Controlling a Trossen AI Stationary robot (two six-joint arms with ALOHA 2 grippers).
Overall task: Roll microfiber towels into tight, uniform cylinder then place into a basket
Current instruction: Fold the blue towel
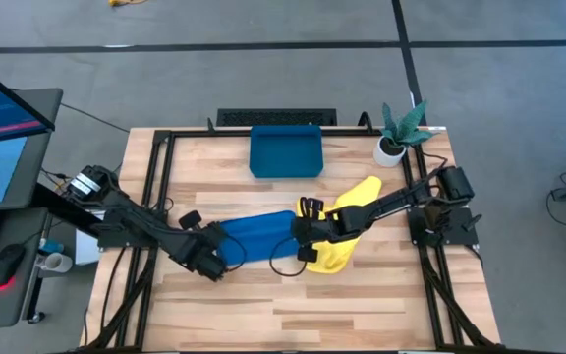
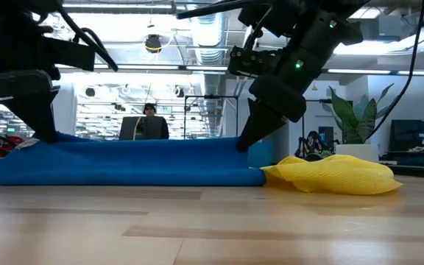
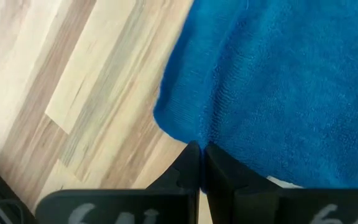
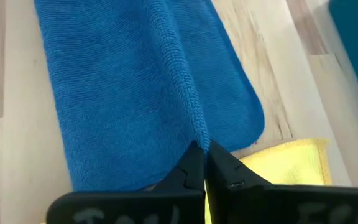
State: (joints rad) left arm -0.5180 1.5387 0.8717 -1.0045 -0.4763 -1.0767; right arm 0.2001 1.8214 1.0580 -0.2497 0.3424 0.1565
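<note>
The blue towel (image 1: pixel 255 236) lies folded into a long band across the table's middle, resting on the wood with a ridge held up between my grippers; it also shows in the low view (image 2: pixel 127 163). My left gripper (image 1: pixel 214 258) is shut on the band's left end. My right gripper (image 1: pixel 303 236) is shut on its right end. The yellow towel (image 1: pixel 347 221) lies crumpled at the blue towel's right end, under my right arm. The dark-blue basket (image 1: pixel 285 151) stands at the far edge, apart from both towels. My left gripper pinches a raised fold (image 3: pixel 207 134) at the towel's left end between its two fingers, coming slanting down from the table's left. The rest of the towel lies on the table. My right gripper pinches a raised fold at the towel's right end between its two fingers, slanting down from the table's right. The fold stands up as a ridge along the band; the rest lies on the table.
A small white pot with a green plant (image 1: pixel 397 133) stands at the far right corner. Black frame rails (image 1: pixel 155 187) run along the table's left and right sides. Bare wood lies toward the near edge (image 1: pixel 293 305).
</note>
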